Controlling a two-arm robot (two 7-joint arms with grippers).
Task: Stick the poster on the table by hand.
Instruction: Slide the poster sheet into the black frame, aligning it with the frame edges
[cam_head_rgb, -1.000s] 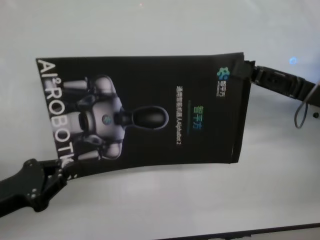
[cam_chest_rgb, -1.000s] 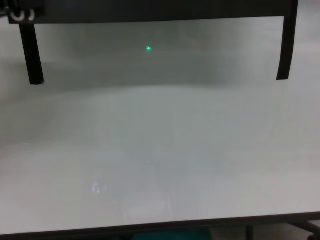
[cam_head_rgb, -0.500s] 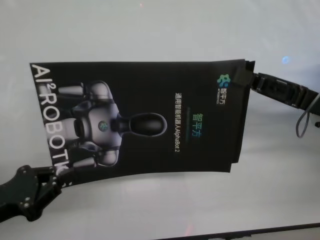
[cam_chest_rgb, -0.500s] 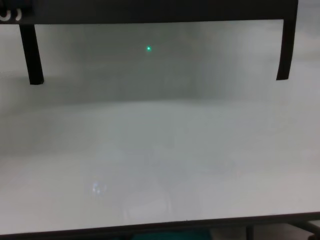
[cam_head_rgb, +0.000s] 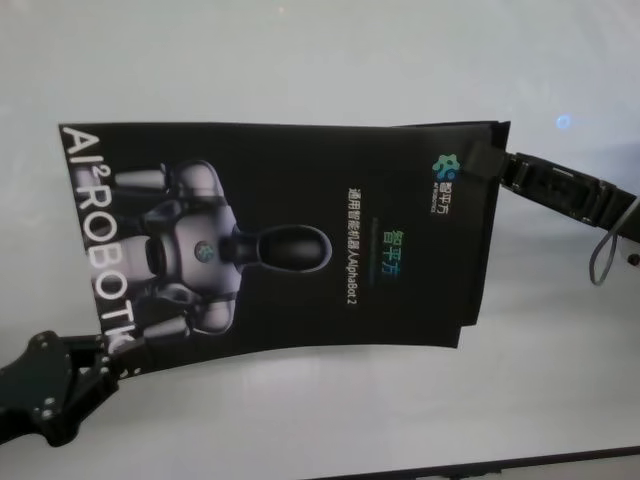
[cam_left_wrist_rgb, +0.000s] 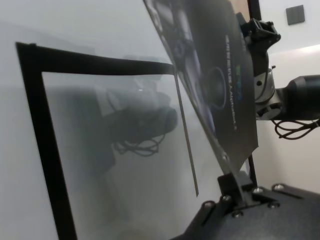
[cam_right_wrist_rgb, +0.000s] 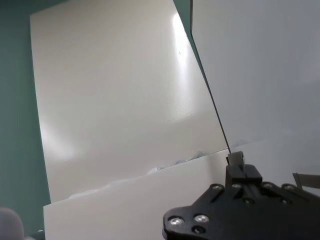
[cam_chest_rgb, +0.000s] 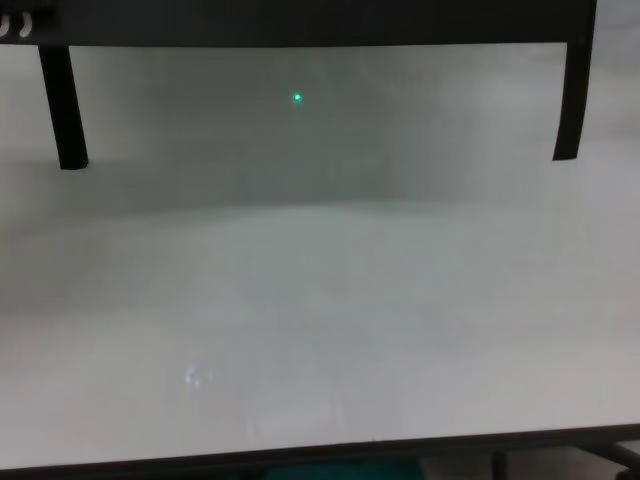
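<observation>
Head view: I count one poster (cam_head_rgb: 290, 235) held above the table (cam_head_rgb: 300, 420) by two grippers; the left gripper (cam_head_rgb: 112, 352) pinches its near left corner; the right gripper (cam_head_rgb: 487, 160) pinches its far right corner.

Left wrist view: one poster (cam_left_wrist_rgb: 220, 85) slants over one black strip frame (cam_left_wrist_rgb: 45, 135) on the table; my left gripper's fingers (cam_left_wrist_rgb: 231, 184) are pressed together on its edge.

Right wrist view: the poster's pale underside (cam_right_wrist_rgb: 120, 110); the right gripper (cam_right_wrist_rgb: 235, 161) clamps its edge.

Chest view: two dark strips (cam_chest_rgb: 62, 105) over the white table (cam_chest_rgb: 320, 330).
</observation>
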